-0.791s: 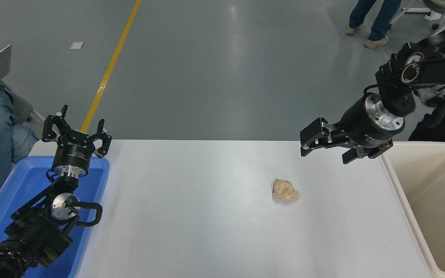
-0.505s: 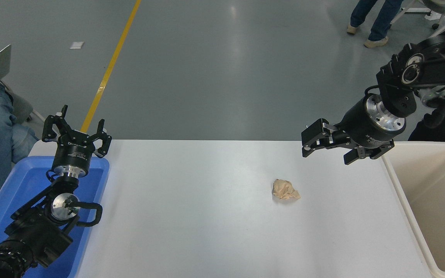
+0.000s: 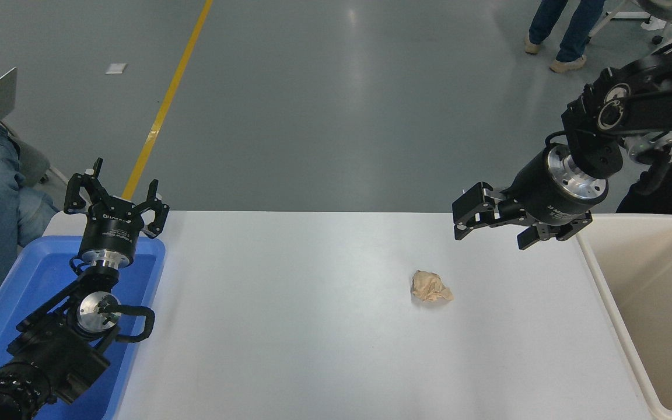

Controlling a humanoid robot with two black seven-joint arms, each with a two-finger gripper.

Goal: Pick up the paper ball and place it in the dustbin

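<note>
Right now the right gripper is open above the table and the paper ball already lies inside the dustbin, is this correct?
Not quite. The right gripper is open above the table, but the paper ball is not in the dustbin. The head view shows it lying on the table, left of the dustbin and apart from the gripper.

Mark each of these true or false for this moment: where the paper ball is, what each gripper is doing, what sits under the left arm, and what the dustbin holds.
1. The paper ball lies on the white table, held by nothing. True.
2. The right gripper is shut on the ball. False: it is open and empty, above the table's far edge, apart from the ball.
3. The left gripper is parked open over a blue tray. True.
4. The ball is already in the dustbin. False: the visible part of the bin shows nothing inside.
</note>
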